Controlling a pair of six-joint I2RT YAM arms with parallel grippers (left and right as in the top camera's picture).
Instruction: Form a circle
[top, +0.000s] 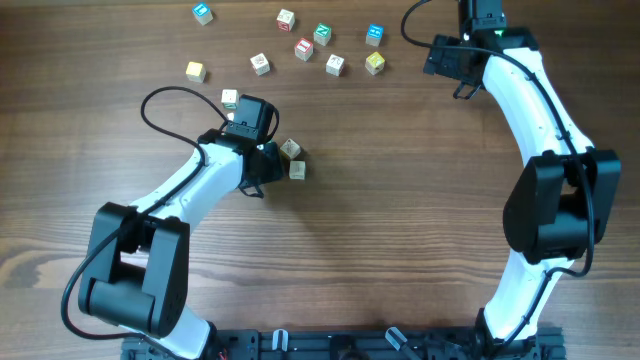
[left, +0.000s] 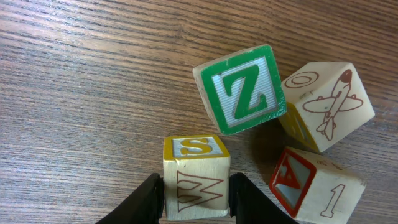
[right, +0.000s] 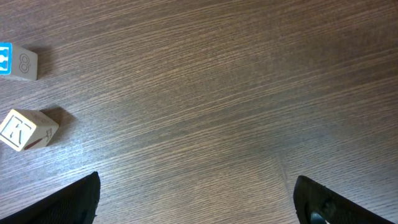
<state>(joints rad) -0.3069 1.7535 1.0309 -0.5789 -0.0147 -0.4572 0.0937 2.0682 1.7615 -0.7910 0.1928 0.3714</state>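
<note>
Left claw (left: 194, 194) pinches the S cube (left: 196, 173). Just ahead-right of it cluster the green Z cube (left: 241, 90), airplane cube (left: 326, 106) and number cube (left: 317, 186): the circle (top: 296, 170), not yet closed. The next move is likely to slide the S cube into the gap. Right claw (right: 199, 202), far off, is spread and empty.

Your overhead camera looks straight down on the whole table (top: 400, 200). Your left wrist camera sits very near the cubes (left: 323, 106), looking down past its fingers (left: 146, 202) at the S cube (left: 196, 180); overhead shows that same cluster (top: 293, 160) small. Your right wrist camera faces down, close on mostly bare table.
</note>
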